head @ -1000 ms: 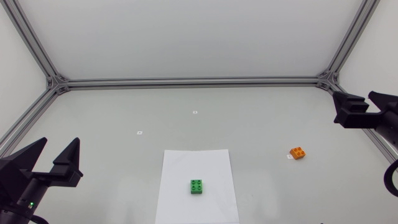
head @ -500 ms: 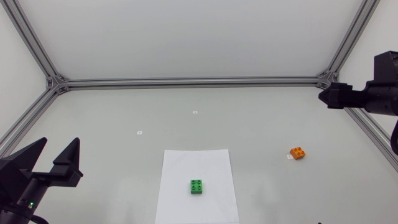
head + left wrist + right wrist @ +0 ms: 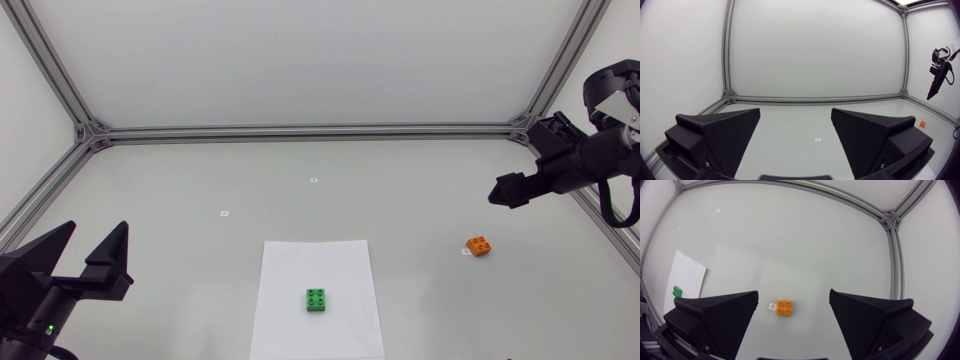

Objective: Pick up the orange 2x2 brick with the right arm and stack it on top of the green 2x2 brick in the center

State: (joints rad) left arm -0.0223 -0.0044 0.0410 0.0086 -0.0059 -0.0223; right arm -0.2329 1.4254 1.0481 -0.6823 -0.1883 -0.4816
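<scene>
Orange 2x2 plastic brick: lies studs up on the pale grey table, toward my right side, well apart from the green brick. A small white label lies just beside it.
Green 2x2 plastic brick: sits studs up on the white sheet of paper in the middle of the table, nothing on top of it.
Right matte black gripper: hangs in the air above the table with its fingers spread wide and nothing between the pads. In its wrist view the orange brick lies on the table below, in the gap between the two fingers, clear of both.
Left matte black gripper: held up in the air at my left, fingers wide apart, nothing held, well apart from both bricks.
Table markers: two tiny white tags lie on the bare surface beyond the paper.
</scene>
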